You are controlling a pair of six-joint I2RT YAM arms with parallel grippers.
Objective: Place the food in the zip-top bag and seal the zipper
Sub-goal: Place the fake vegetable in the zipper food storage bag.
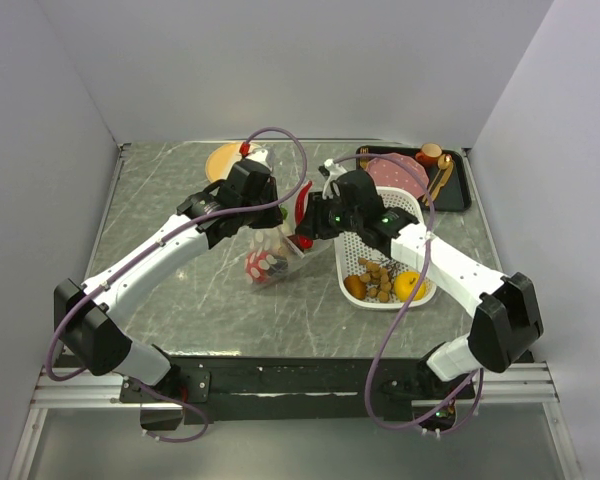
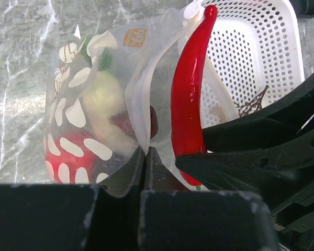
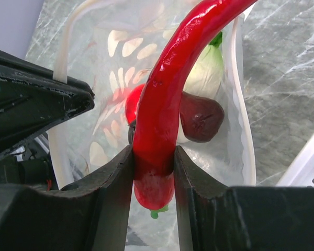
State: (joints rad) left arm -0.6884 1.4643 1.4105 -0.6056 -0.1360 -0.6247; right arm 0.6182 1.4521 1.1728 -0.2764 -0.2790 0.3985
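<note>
Grey marbled worktop [image 1: 150, 190]. White perforated basket [image 1: 354, 255] right of centre; behind it, at the far right corner, black tray [image 1: 463, 190] carrying pink plate [image 1: 392, 172] and wooden utensils [image 1: 443, 178]. Tan round plate [image 1: 220, 160] at far edge.

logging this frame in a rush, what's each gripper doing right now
Left gripper: closed, pinching the zip-top bag at its mouth edge.
Right gripper: opening around the red chili, near its stem end.
</note>
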